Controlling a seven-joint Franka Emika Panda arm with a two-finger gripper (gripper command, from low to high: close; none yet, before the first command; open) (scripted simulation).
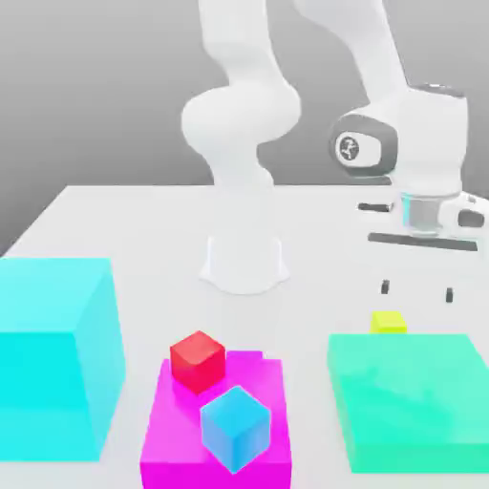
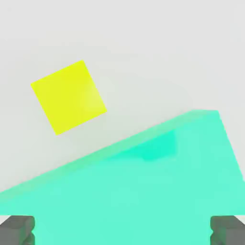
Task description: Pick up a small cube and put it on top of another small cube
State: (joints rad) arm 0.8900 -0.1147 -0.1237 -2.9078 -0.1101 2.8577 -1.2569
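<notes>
Approaching: my gripper, jaws wide and empty, hovers above the tiny bright yellow cube; next I centre and descend.

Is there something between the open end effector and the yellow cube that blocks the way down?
Nothing visible does. The end effector hangs open above the yellow cube, with bare table between. The mint green block lies close beside the cube.

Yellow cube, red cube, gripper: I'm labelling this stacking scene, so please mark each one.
yellow cube (image 2: 68, 96): hand view, middle of its top face.
red cube (image 1: 198, 361): exterior view, centre of the cube, on the magenta block.
gripper (image 1: 416, 289): exterior view, midway between its open fingertips.
</notes>
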